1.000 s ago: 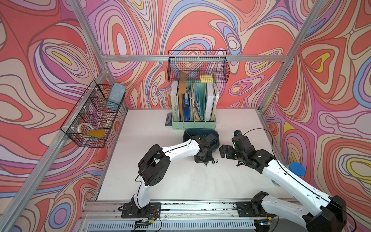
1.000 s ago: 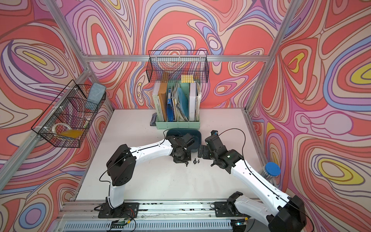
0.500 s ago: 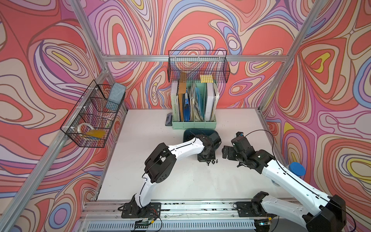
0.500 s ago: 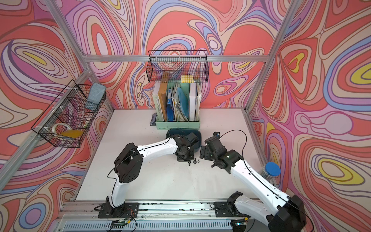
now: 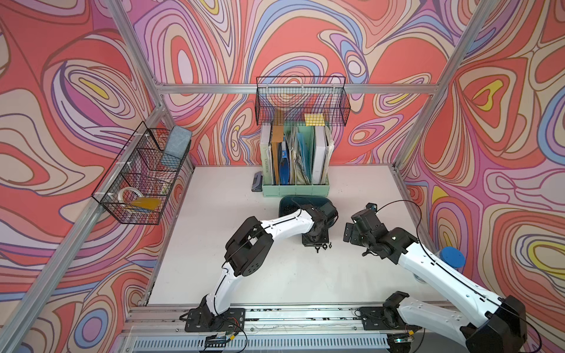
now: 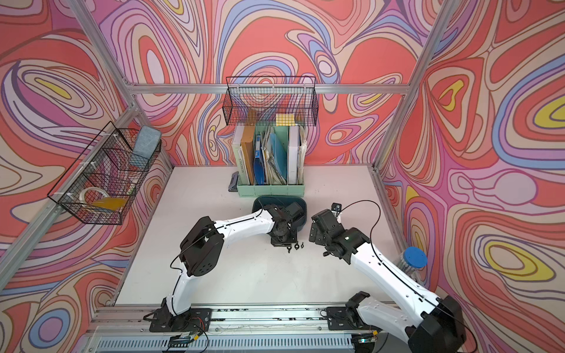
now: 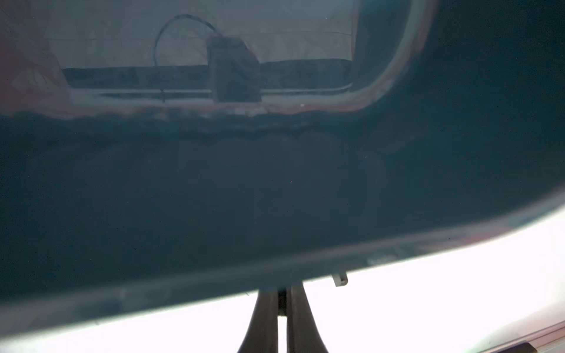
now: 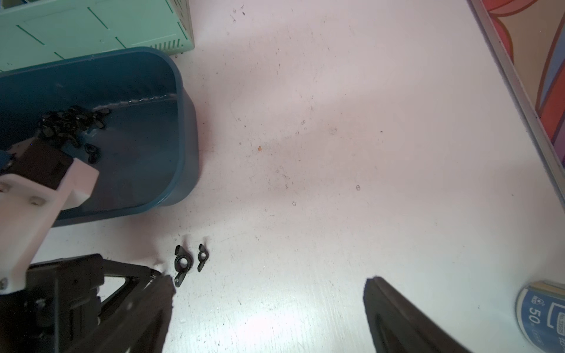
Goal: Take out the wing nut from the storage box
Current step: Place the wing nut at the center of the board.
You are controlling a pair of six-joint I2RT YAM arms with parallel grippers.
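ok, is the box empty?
Not empty. A pile of black wing nuts lies in the box; others lie outside on the table.

Storage box (image 7: pixel 275 183) blurry, L-wrist view

White surface (image 5: pixel 244 275), scuffed and speckled. At 12 o'clock stands a mint-green file holder (image 5: pixel 295 189), with a small dark grey device (image 5: pixel 257 183) just beside it at its 9. Storage box (image 8: pixel 188 146) sits just beside the holder's 6 o'clock side. Two black wing nuts (image 8: pixel 182 262) lie side by side near the box's 6. Blue-lidded jar (image 8: pixel 541 308) at the 4 o'clock edge.
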